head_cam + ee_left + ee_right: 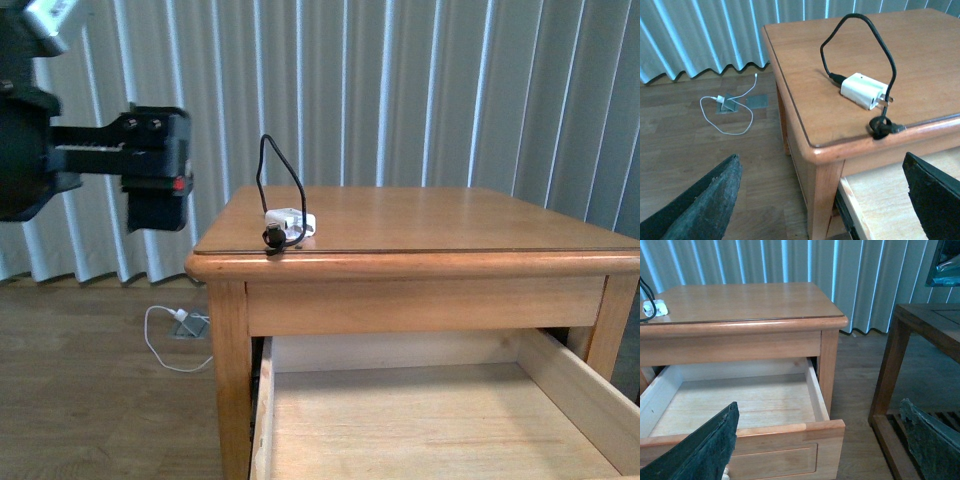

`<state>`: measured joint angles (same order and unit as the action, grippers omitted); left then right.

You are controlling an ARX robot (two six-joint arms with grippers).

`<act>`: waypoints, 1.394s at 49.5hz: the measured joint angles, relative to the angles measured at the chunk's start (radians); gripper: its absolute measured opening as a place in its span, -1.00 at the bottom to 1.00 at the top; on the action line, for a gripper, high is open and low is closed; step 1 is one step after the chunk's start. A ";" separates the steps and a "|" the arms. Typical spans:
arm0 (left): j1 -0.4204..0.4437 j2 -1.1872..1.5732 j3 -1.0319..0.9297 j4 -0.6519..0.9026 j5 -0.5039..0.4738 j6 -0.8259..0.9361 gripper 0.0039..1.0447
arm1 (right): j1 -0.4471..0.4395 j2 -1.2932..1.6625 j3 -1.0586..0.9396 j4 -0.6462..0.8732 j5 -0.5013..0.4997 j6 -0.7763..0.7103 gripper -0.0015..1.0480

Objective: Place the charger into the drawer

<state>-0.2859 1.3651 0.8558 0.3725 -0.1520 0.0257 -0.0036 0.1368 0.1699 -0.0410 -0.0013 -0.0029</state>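
Observation:
The charger (291, 222), a small white plug block with a black cable looping up, lies on the nightstand top (420, 225) near its front left corner. It also shows in the left wrist view (863, 90) and at the edge of the right wrist view (654, 307). The drawer (440, 420) is pulled open with a pale wood inside, empty; it shows in the right wrist view (740, 405) too. My left gripper (822, 200) is open and empty, held in the air left of the nightstand, short of the charger. My right gripper (822, 440) is open and empty, in front of the drawer's right corner.
A white plug with white cable (170, 330) lies on the wood floor left of the nightstand, also in the left wrist view (725, 107). Vertical blinds (400, 90) hang behind. A dark wooden table (920, 340) stands right of the nightstand.

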 joint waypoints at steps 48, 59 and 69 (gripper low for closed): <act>-0.118 0.756 0.876 -0.323 -0.068 0.106 0.89 | 0.000 0.000 0.000 0.000 0.000 0.000 0.83; -0.120 0.761 0.889 -0.347 -0.095 0.132 0.37 | 0.000 0.000 0.000 0.000 0.000 0.000 0.83; -0.116 0.740 0.853 -0.328 -0.092 0.135 0.14 | 0.000 0.000 0.000 0.000 0.000 0.000 0.83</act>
<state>-0.4019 2.1056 1.7088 0.0441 -0.2440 0.1612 -0.0036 0.1368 0.1699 -0.0410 -0.0010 -0.0029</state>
